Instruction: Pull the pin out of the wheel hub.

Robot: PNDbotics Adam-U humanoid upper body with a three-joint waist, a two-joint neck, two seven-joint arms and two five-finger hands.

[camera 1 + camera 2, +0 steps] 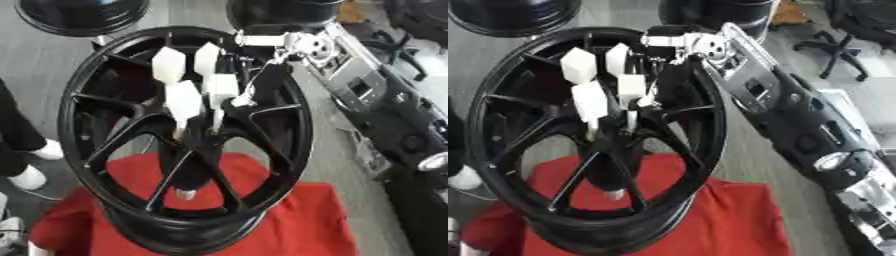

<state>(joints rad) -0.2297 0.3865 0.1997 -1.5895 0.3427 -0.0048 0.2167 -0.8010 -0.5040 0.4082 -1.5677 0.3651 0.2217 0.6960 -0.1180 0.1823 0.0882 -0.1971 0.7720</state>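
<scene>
At the centre of the black wheel, standing on the red cloth, your right hand reaches in, dark and silver fingers at the white blocks on the hub; the pin itself is visible. Expect slippery, rigid metal; pinch its exposed end.

Our right hand reaches in from the upper right, its dark and silver fingers already at the white blocks on the hub of the black wheel. Around the fingers, black spokes fan outward, leaving wide gaps between them. Below the fingers the red cloth shows through those gaps. Beyond the fingers, more dark rims crowd the far side.
</scene>
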